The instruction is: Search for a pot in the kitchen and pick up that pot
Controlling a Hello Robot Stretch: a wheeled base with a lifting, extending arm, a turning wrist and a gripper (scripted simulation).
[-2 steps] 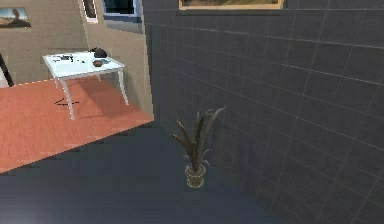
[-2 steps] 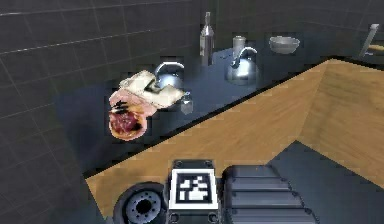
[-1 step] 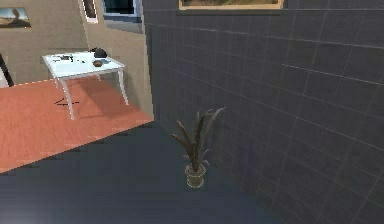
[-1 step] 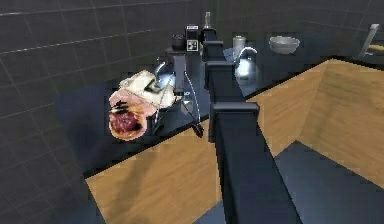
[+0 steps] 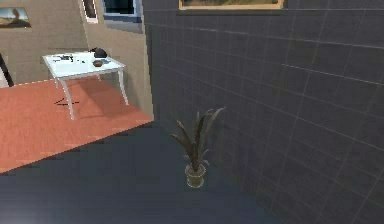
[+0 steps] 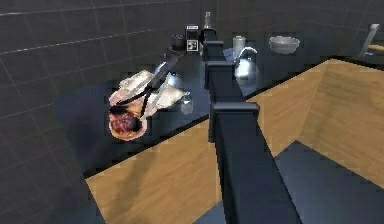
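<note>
Tool (image 6: 130,100) well inside counter (image 6: 80,145) edge

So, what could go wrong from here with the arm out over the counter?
The gripper is close to a round reddish-brown vessel lying among pale objects; a lift might snag those. A small pale cup and a silvery kettle stand near the dark arm bar; turning could knock them. Ahead, a potted plant could be hit when driving.

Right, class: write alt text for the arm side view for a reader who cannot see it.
The robot's dark arm reaches across a dark counter, its tool at a round reddish-brown vessel. A bowl stands farther along.
</note>
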